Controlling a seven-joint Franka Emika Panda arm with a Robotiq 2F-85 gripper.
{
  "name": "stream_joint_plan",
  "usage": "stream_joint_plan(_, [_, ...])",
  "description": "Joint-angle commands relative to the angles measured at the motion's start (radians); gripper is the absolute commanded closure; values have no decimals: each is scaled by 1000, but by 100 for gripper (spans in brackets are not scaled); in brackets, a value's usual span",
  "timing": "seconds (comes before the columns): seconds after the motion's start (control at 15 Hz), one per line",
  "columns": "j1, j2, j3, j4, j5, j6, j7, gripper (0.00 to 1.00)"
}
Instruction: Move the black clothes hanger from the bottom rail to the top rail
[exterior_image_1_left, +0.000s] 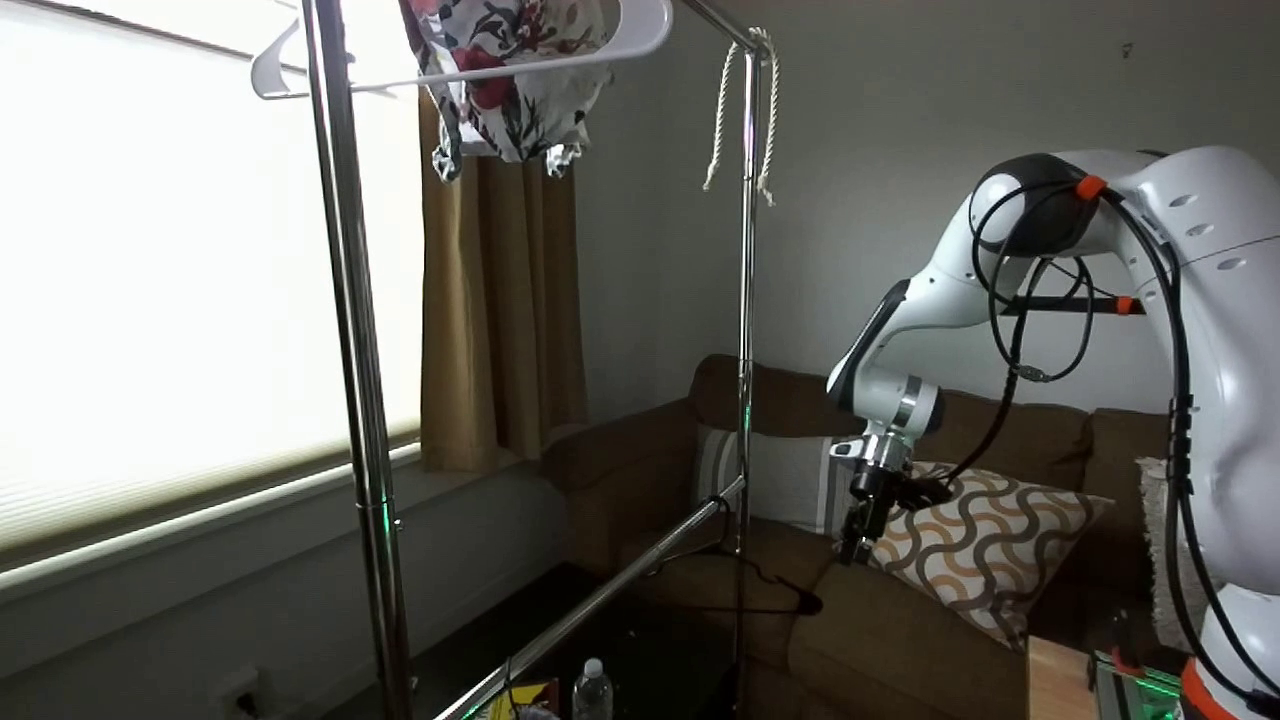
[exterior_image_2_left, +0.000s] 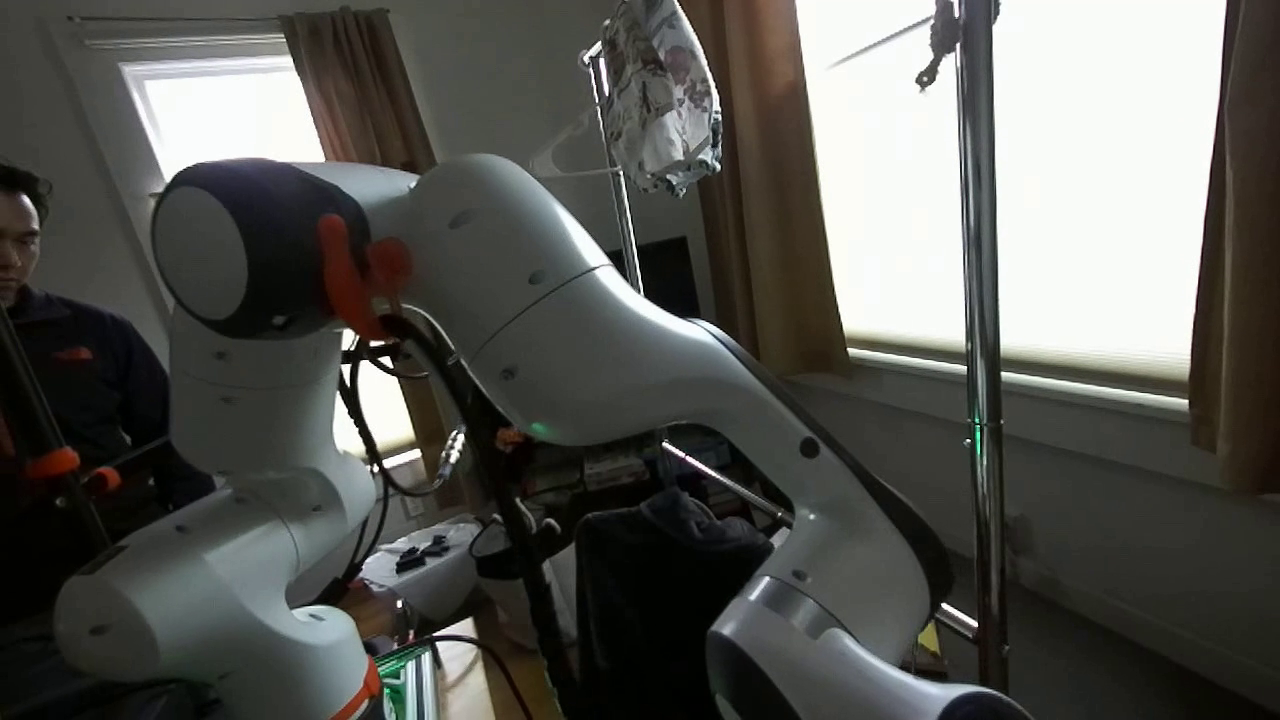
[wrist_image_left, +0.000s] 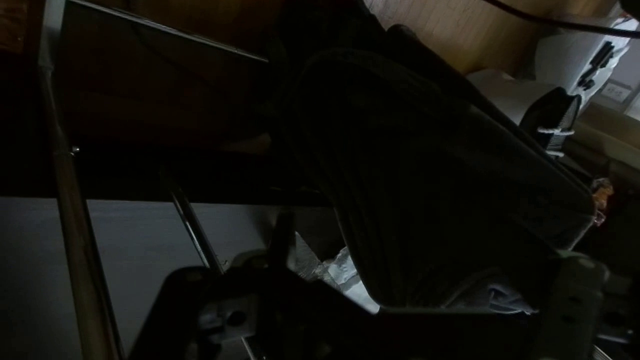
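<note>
The black clothes hanger hangs by its hook near the far end of the bottom rail, beside an upright pole, in an exterior view. The bottom rail also shows in part behind the arm in an exterior view. The top rail is only partly in frame. My gripper points down in front of the sofa, to the right of the hanger and apart from it. In the dark wrist view, my gripper's fingers stand wide apart with nothing visibly held. I cannot make out the hanger there.
A white hanger with a floral garment hangs high. A rope hangs at the top corner. Upright poles, a bottle, the sofa and a dark draped cloth stand nearby. A person is at one side.
</note>
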Motion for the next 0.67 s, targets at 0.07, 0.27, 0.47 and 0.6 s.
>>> stream_joint_plan(0.07, [-14,-14,18,-32,132,-3,-127,0])
stream_joint_plan(0.27, [-5,-11,26,-65,304,5,-310,0])
stream_joint_plan(0.47, [20,-2,2,-88,396,-13,-496,0])
stream_joint_plan(0.6, [36,8,-17,-100,422,-10,-596,0])
